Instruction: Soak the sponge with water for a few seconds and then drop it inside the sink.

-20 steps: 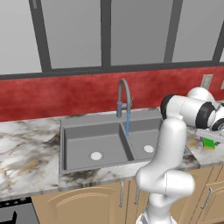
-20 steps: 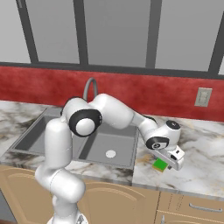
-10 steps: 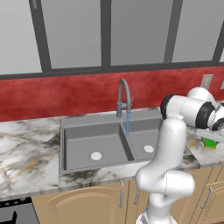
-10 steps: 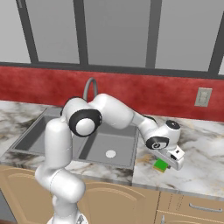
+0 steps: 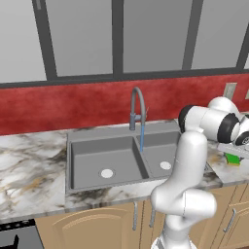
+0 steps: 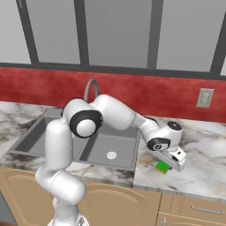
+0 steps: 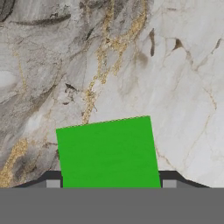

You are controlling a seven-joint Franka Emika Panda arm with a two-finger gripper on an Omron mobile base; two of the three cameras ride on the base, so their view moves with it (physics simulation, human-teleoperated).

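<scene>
Both jaws flank the sponge [image 7: 107, 153]; grip unclear, its near edge hidden.

Marble counter [image 6: 201, 170] carries sponge [image 6: 162, 167], right of sink [image 6: 103, 148].

Marble counter [image 6: 203, 170], red backsplash [image 6: 39, 86], windows [image 6: 114, 31]

You are looking at a white Franka Panda arm [image 6: 59, 154] built of smooth, rounded, glossy link housings. Dark grey to black rings mark the elbow and wrist joints. The wrist ends in a white block-shaped hand [image 6: 173, 159] with small dark finger tips [image 7: 52, 183].
</scene>
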